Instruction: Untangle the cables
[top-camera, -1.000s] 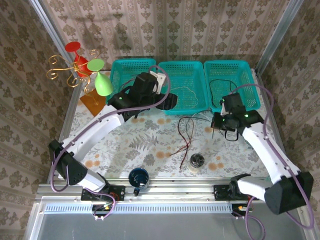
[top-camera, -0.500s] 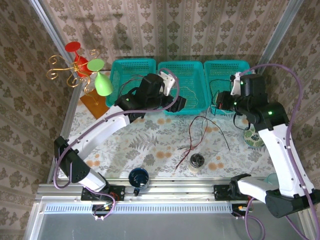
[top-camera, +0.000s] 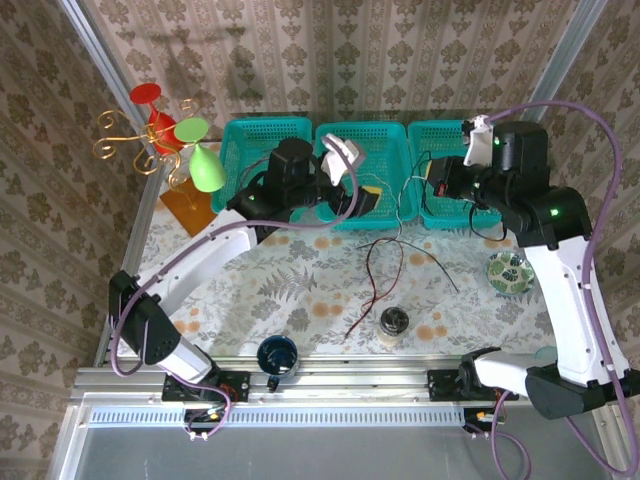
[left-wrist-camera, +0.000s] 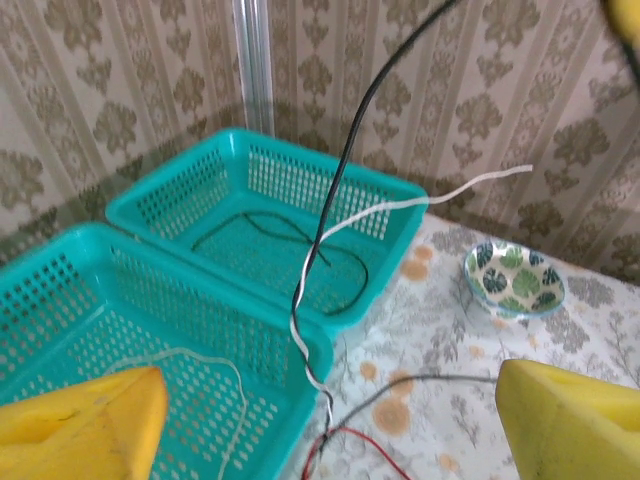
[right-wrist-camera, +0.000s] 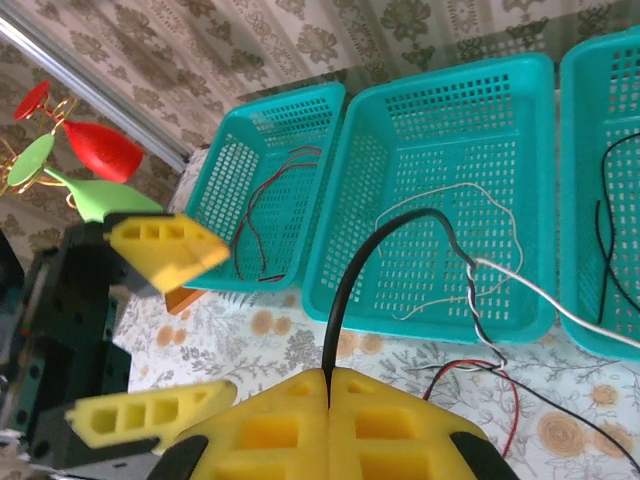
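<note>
Lifted since a second ago: the tangle of thin dark red, black and white cables (top-camera: 384, 258) trails from the floral table cover (top-camera: 290, 285), near of the three teal plastic baskets (top-camera: 362, 128), up to the right gripper (right-wrist-camera: 328, 375), clenched on one black strand (right-wrist-camera: 345, 290). Released, jaws wide, the left gripper (left-wrist-camera: 330, 415) sits beside the raised strands over the middle basket. Judged light, limp, slippery: pinch one strand close to the knot.

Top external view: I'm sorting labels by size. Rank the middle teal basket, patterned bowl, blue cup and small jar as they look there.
1. middle teal basket
2. patterned bowl and blue cup, about alike
3. small jar
</note>
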